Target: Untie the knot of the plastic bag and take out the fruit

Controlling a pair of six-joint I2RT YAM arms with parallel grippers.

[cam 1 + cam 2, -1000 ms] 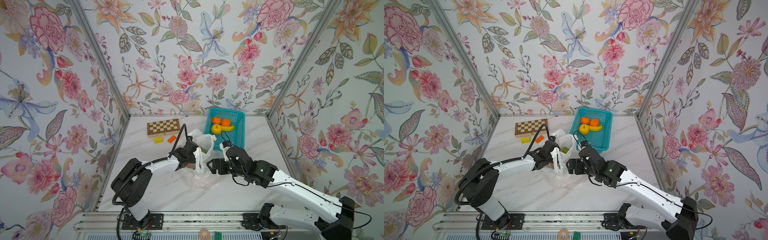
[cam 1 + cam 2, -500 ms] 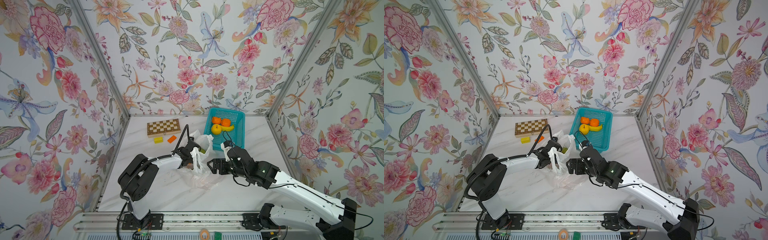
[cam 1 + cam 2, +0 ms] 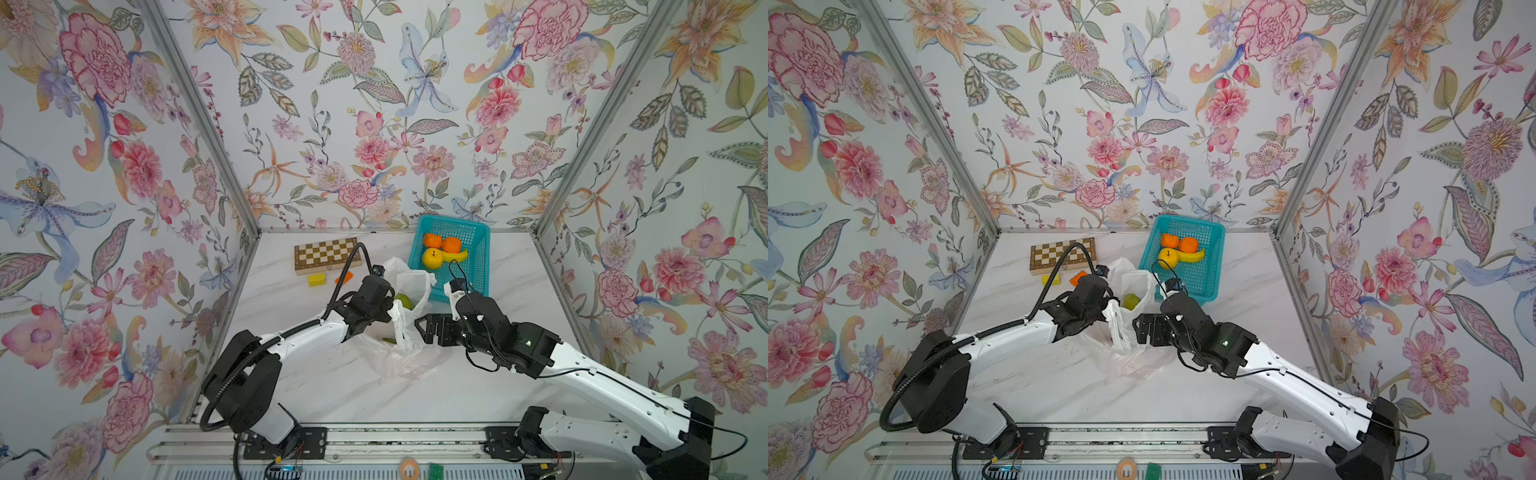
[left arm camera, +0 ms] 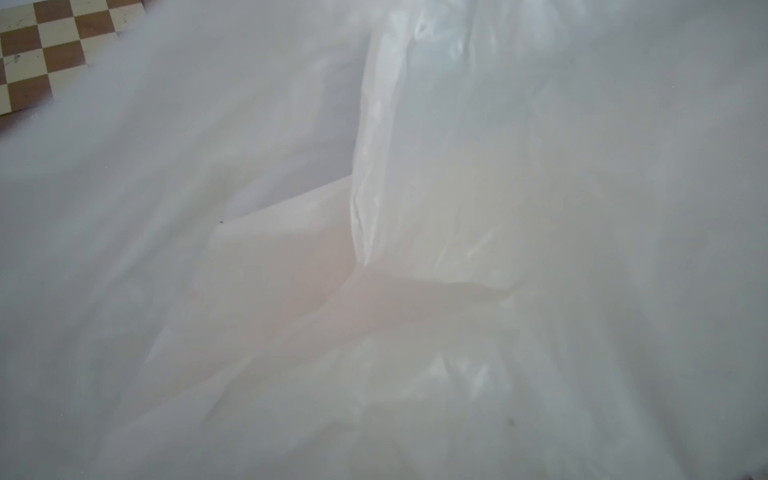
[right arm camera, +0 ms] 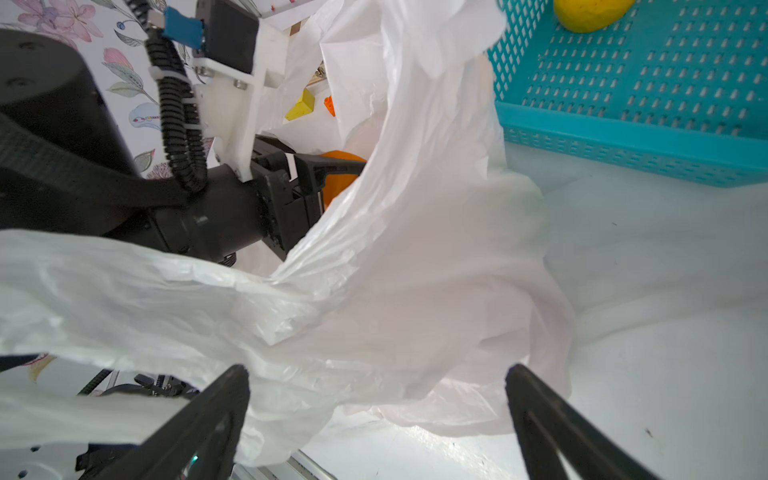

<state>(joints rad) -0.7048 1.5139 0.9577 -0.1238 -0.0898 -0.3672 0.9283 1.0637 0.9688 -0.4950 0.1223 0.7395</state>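
our left end effector (image 3: 386,297), in the plastic bag's (image 3: 409,282) mouth, seems clasped on an orange fruit (image 5: 340,188); our right end effector (image 5: 378,376) gapes empty just beside.

A chessboard (image 3: 326,254), yellow block (image 3: 316,280) and orange block (image 3: 345,276) lie left of the teal basket (image 3: 478,270).

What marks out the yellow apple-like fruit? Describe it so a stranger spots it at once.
Find the teal basket at the back of the table, right of the chessboard. At its far end lie two oranges, a banana and the round yellow fruit. It alone is both yellow and round, with a dark stem spot.
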